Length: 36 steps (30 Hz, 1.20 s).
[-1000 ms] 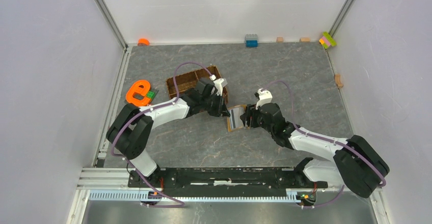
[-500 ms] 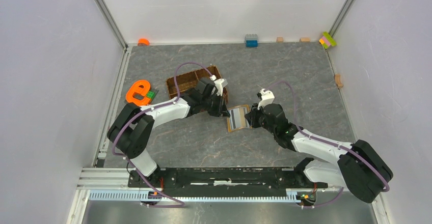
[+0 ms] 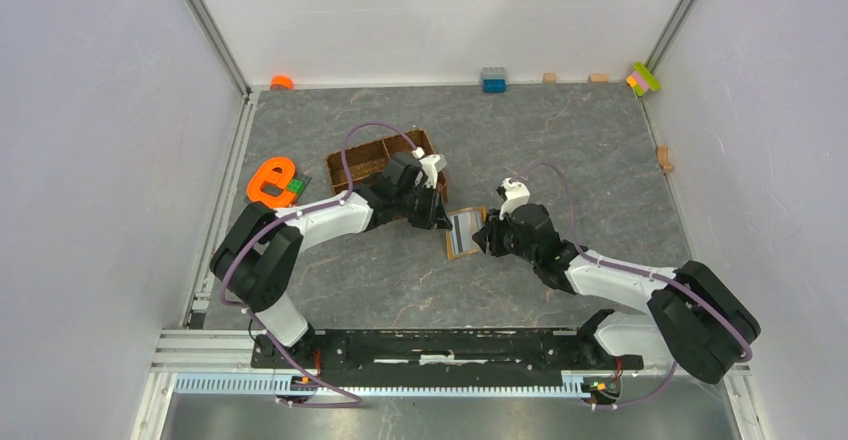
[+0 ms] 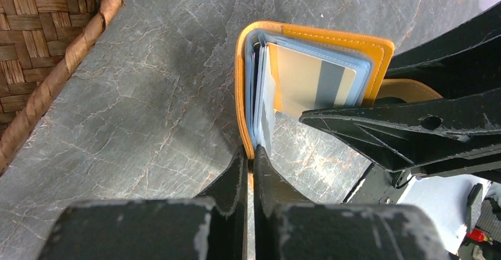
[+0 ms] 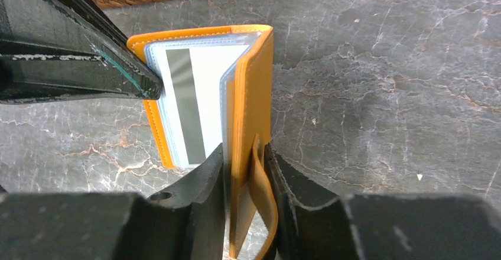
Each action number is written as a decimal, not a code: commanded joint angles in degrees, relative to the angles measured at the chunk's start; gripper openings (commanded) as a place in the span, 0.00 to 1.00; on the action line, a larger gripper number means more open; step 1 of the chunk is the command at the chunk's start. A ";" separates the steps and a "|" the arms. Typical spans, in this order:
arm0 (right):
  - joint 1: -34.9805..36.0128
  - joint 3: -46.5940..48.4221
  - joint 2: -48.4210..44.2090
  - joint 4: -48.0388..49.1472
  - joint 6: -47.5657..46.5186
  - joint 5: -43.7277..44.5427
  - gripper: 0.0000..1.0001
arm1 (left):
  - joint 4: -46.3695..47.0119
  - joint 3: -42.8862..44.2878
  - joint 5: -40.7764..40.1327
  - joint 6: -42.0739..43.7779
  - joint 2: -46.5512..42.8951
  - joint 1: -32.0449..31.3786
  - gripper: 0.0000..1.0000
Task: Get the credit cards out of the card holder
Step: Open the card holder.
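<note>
We're at the hold-open step: the card holder (image 3: 466, 232) is held half open above the table (image 3: 600, 160) between the arms, near the woven tray (image 3: 375, 160). Our left gripper (image 4: 250, 153) is pinched tight on the left cover edge; our right gripper (image 5: 243, 150) is closing around the right cover and snap tab (image 5: 264, 195). The credit cards (image 5: 188, 103) sit in the clear sleeves (image 5: 159, 118), none out yet. Next we likely need one gripper to release its cover and pinch a card edge while the other pins the holder; expect drag
</note>
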 commanded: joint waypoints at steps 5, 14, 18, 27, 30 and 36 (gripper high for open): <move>-0.45 1.16 1.22 3.15 1.24 -4.90 0.02 | 4.06 -2.25 1.81 0.29 -4.25 0.44 0.12; -4.70 -4.56 1.57 14.26 9.16 -13.57 0.00 | 8.94 -3.93 4.65 -2.17 -2.74 0.44 0.59; -5.51 -5.82 1.55 16.01 10.71 -14.16 0.00 | 10.24 -3.69 7.08 -3.52 -0.69 0.44 0.68; -6.66 -7.49 1.38 19.42 12.89 -16.03 0.00 | 10.25 -2.71 9.32 -4.49 1.58 0.44 0.66; -6.92 -7.72 1.15 19.62 13.06 -15.95 0.00 | 10.25 -2.62 9.78 -4.56 1.53 0.44 0.66; -7.99 -9.50 -0.95 20.73 13.98 -14.89 0.00 | 10.25 -3.03 10.07 -4.69 0.30 0.44 0.65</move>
